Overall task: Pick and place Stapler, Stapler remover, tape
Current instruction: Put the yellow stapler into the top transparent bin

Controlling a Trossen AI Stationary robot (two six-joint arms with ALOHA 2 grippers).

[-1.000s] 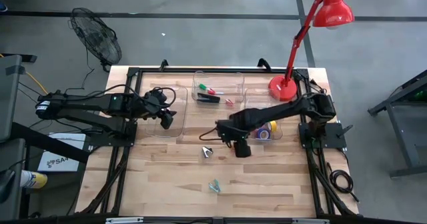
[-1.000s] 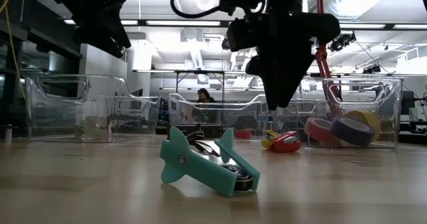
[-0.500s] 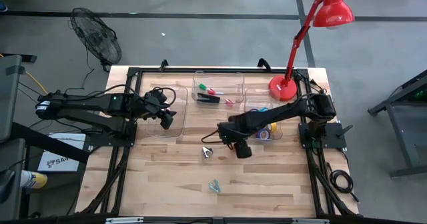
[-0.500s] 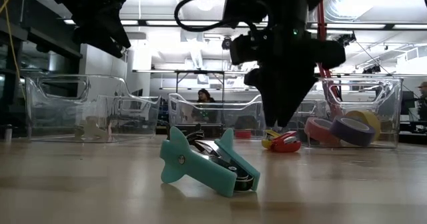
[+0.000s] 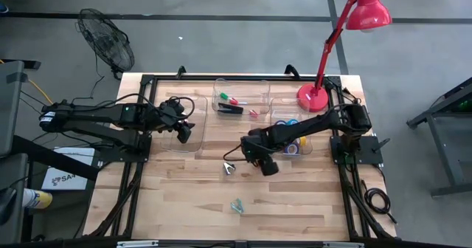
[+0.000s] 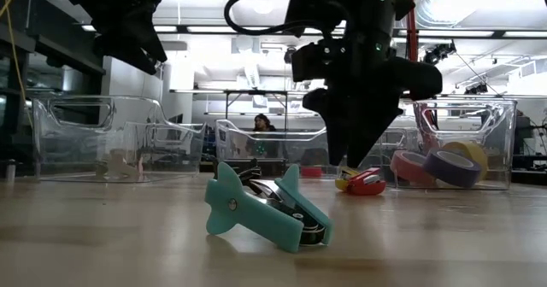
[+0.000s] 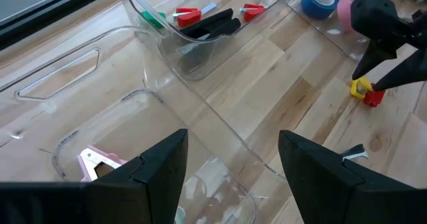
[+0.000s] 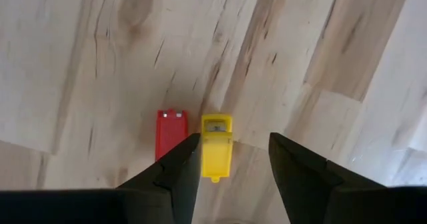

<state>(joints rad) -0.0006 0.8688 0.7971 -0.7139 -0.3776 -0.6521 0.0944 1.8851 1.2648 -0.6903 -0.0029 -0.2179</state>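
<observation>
Reaching for the red-and-yellow staple remover [image 8: 195, 144] at tabletop centre; right claw [image 8: 230, 159] poised above it, jaws apart, empty; next: descend, straddle, close; stapler [image 5: 230, 109] binned at 12 o'clock; left claw [image 7: 230, 159] parted, idle over 10 o'clock bin [image 5: 193, 146].

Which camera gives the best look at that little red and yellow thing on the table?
The right wrist view: the red and yellow staple remover lies in plain sight on the wood. The low view shows it side-on, far off. The left wrist view shows it small; overhead, the right arm hides it.
</observation>
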